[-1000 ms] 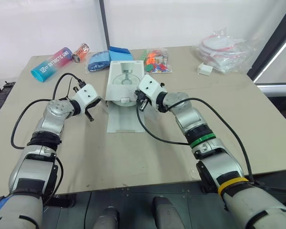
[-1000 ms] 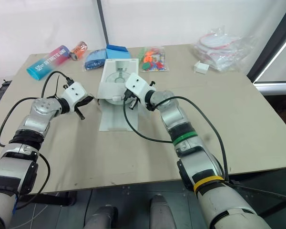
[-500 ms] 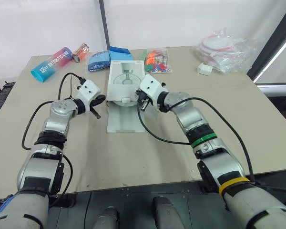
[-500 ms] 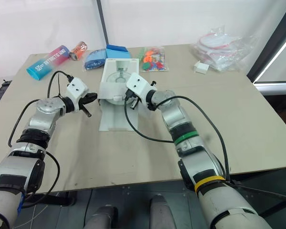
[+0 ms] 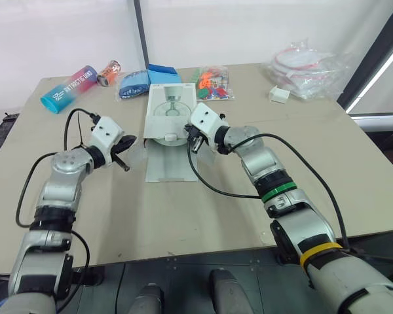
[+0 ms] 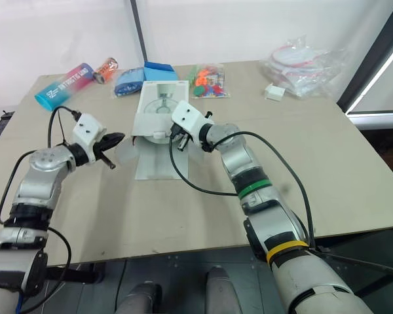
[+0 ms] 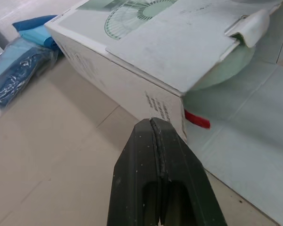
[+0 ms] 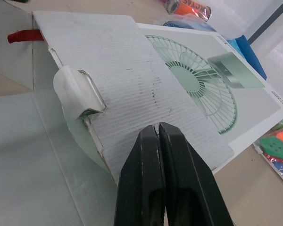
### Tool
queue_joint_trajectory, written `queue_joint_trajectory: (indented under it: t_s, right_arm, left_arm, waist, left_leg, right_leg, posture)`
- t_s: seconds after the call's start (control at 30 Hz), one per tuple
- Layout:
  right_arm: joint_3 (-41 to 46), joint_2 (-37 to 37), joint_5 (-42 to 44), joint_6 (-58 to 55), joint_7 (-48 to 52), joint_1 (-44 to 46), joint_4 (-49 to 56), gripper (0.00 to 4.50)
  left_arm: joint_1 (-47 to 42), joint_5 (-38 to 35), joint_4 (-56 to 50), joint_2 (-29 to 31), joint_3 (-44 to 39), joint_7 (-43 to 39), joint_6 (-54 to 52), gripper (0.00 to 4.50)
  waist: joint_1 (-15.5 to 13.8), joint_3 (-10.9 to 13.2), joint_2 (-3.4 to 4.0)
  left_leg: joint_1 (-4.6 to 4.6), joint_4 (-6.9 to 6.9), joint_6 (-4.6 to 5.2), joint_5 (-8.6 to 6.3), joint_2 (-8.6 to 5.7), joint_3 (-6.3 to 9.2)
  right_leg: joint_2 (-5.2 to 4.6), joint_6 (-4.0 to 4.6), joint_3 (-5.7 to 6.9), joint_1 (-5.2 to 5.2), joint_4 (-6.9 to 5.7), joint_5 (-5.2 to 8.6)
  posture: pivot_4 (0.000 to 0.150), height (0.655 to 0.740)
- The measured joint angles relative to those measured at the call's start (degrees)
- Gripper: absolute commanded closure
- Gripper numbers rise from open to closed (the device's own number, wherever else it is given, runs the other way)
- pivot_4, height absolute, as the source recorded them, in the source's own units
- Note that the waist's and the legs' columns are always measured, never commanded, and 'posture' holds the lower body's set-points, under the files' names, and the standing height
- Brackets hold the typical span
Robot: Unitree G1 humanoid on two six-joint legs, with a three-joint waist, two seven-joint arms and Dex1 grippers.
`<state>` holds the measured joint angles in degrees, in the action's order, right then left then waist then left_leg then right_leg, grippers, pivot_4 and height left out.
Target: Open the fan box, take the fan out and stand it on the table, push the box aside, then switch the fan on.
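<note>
Fan box (image 5: 171, 108) open on the table (image 5: 183, 216) at your 12 o'clock, fan (image 7: 221, 68) sitting in its mouth.
Box lies flat, long axis running 12 to 6, mouth facing 6, with the front flap (image 5: 170, 163) folded down flat on the table toward you. You see the fan's pale green edge peeking from the mouth. Your left claw (image 7: 153, 122) is clenched on nothing, just off the box's 9 o'clock corner near the red tab (image 7: 196, 118), not touching. Your right claw (image 8: 158, 127) is clenched on nothing over the corrugated top flap (image 8: 132, 80) at the mouth's 3 o'clock side; contact unclear.
</note>
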<state>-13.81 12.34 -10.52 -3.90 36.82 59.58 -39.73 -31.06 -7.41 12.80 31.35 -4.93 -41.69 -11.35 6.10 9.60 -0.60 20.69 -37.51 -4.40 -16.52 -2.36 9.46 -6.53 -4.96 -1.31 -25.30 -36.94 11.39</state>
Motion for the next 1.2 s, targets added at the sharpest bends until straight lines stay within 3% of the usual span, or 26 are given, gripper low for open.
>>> queue_joint_trajectory:
  t_s: [0.17, 0.3, 0.5, 0.7, 0.9, 1.03, 1.13, 1.2]
  right_arm:
    - [0.0, 0.1, 0.0, 0.1, 0.4, 0.0, 0.0, 4.42]
    - [-0.1, -0.2, 0.1, 0.1, 0.6, 0.0, 0.0, 4.42]
    - [-0.1, -0.5, 0.0, 0.1, 0.6, -0.1, 0.0, 4.42]
    - [-0.2, -0.7, 0.0, 0.3, 0.6, -0.2, -0.1, 4.42]
    - [-0.2, -0.6, 0.0, 0.4, 0.6, -0.2, -0.1, 4.50]
    - [-0.2, -0.4, -0.1, 0.4, 0.5, -0.3, -0.1, 4.50]
    - [-0.3, -0.3, -0.4, 0.3, 0.5, -0.3, -0.1, 4.50]
    - [-0.3, 0.0, -0.5, 0.4, 0.3, -0.3, -0.1, 4.50]
  left_arm:
    - [9.1, -6.3, -16.9, 1.6, -7.3, 2.6, -9.7, 4.50]
    - [24.2, -13.8, -30.1, 0.7, -15.6, 4.1, -17.3, 4.50]
    - [39.3, -26.3, -40.1, -3.9, -23.9, 6.4, -25.7, 4.50]
    - [49.3, -41.3, -46.1, -6.9, -25.3, 7.2, -31.8, 4.50]
    - [51.6, -50.2, -45.7, -12.4, -23.6, 10.0, -33.1, 2.74]
    - [48.7, -57.7, -42.6, -17.8, -18.5, 14.0, -34.8, 1.19]
    - [45.3, -59.4, -42.2, -18.3, -16.3, 16.1, -34.7, 0.21]
    - [42.7, -59.4, -40.0, -18.7, -15.5, 17.3, -34.6, 0.05]
  waist:
    - [-0.1, 0.0, -0.01]
    - [0.1, 0.0, -0.01]
    - [-0.4, 0.0, -0.07]
    - [-0.6, -0.1, -0.14]
    - [-1.0, -0.1, -0.13]
    - [-1.5, -0.1, -0.16]
    - [-1.6, -0.1, -0.17]
    - [-1.7, -0.1, -0.16]
  left_leg:
    - [-0.02, 0.03, 0.00, 0.00, 0.01, -0.02]
    - [-0.17, 0.16, 0.04, -0.04, 0.02, -0.07]
    - [-0.18, 0.12, 0.23, -0.14, 0.03, -0.07]
    - [-0.19, 0.12, 0.33, -0.24, 0.05, -0.10]
    - [-0.24, 0.12, 0.41, -0.31, 0.07, -0.16]
    - [-0.24, 0.09, 0.41, -0.31, 0.10, -0.16]
    - [-0.26, 0.09, 0.33, -0.27, 0.11, -0.21]
    - [-0.27, 0.10, 0.14, -0.16, 0.12, -0.21]
  right_leg:
    - [0.00, 0.01, -0.02, 0.00, 0.15, 0.00]
    - [0.05, 0.06, -0.16, -0.03, 0.13, 0.02]
    - [0.06, 0.08, -0.15, 0.07, 0.22, -0.03]
    - [0.07, 0.11, -0.15, 0.09, 0.29, -0.05]
    - [0.08, 0.12, -0.17, 0.15, 0.41, -0.05]
    - [0.11, 0.14, -0.16, 0.17, 0.44, -0.12]
    - [0.11, 0.14, -0.17, 0.20, 0.49, -0.16]
    - [0.13, 0.14, -0.17, 0.21, 0.53, -0.16]
  posture:
    - [0.150, 0.7400]
    - [0.150, 0.7400]
    - [0.150, 0.7400]
    - [0.150, 0.7400]
    - [0.150, 0.7400]
    - [0.150, 0.7400]
    - [0.150, 0.7400]
    - [0.150, 0.7400]
